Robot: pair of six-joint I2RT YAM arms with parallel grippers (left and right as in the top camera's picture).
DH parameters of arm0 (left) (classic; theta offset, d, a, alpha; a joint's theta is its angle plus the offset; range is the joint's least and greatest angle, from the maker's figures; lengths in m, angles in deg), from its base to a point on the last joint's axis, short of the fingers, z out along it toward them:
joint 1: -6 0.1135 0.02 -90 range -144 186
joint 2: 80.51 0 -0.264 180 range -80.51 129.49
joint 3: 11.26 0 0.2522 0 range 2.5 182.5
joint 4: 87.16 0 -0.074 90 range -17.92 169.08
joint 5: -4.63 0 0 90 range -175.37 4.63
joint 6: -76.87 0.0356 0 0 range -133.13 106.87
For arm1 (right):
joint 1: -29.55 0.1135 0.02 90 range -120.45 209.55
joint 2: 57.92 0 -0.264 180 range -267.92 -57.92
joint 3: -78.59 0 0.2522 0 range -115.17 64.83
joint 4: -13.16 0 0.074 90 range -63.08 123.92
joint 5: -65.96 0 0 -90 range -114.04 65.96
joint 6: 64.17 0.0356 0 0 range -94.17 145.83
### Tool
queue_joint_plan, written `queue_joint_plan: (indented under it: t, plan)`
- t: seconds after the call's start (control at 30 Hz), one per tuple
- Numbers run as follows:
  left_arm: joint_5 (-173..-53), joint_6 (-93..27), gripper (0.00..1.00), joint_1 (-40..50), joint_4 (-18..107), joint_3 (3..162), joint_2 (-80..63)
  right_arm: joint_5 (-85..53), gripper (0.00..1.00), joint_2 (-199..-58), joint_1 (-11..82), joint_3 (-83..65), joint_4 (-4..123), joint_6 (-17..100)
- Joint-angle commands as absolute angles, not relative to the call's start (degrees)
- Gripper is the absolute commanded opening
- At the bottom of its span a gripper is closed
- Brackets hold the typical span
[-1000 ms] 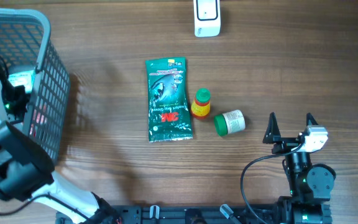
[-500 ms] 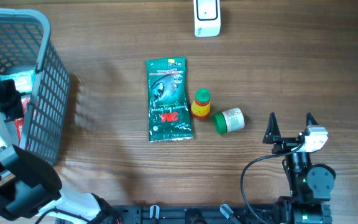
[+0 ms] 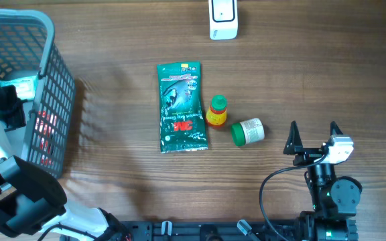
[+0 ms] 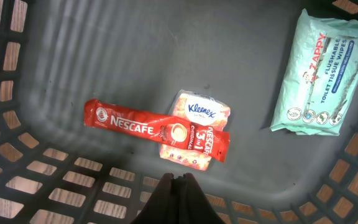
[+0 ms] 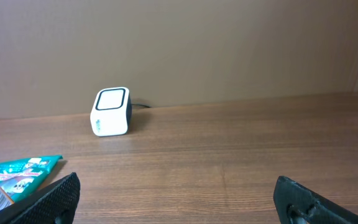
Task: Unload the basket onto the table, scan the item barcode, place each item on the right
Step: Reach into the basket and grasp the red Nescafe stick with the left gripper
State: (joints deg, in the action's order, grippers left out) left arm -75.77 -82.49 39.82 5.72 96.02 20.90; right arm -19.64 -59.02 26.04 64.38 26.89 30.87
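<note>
My left gripper [image 4: 178,178] is inside the grey basket [image 3: 47,41], shut with nothing in it. Its tips hover well above a red Nescafe sachet [image 4: 154,127], which lies across a small Kleenex pack [image 4: 202,112] on the basket floor. A pale green Zappy wipes pack [image 4: 319,74] lies further right. The white barcode scanner [image 3: 222,19] stands at the far edge of the table and also shows as the scanner [image 5: 110,112] in the right wrist view. My right gripper [image 3: 313,128] rests wide open at the front right, holding nothing.
A green 3M pack [image 3: 181,107], a small yellow bottle with a green cap [image 3: 216,112] and a white jar with a green lid [image 3: 248,131] lie mid-table. The basket's mesh walls [image 4: 73,186] surround my left gripper.
The left arm has shifted over the basket, and the red sachet now shows through the mesh further right. The right arm has not moved.
</note>
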Motion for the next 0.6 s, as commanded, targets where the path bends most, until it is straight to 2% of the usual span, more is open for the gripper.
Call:
queue_joint_plan:
  t: [0.0,0.03,0.1,0.2,0.27,0.43,0.57]
  plan:
    - [-74.8,-82.82,0.33,40.04,5.26,97.02,20.11,-20.45,1.0,-58.74,25.95,64.53,26.78,30.45]
    - [-74.8,-82.82,0.62,40.04,5.26,97.02,20.13,-20.45,1.0,-58.71,25.95,64.53,26.78,30.45]
    - [-74.83,-82.82,1.0,39.97,5.17,97.0,20.33,-20.45,1.0,-58.71,25.95,64.53,26.78,30.45]
    - [-75.77,-84.61,0.99,39.82,5.11,97.0,21.42,-20.45,1.0,-58.71,25.95,64.53,26.78,30.45]
    - [-76.18,-86.66,0.91,39.58,5.24,97.0,22.41,-20.45,0.99,-58.71,25.95,64.53,26.78,30.45]
    - [-77.47,-88.63,0.78,38.99,7.79,97.0,25.84,-20.43,1.0,-58.71,25.95,64.53,26.78,30.48]
    - [-78.28,-88.63,0.77,38.73,8.67,97.0,29.22,-20.45,1.0,-58.71,25.95,64.53,26.78,30.45]
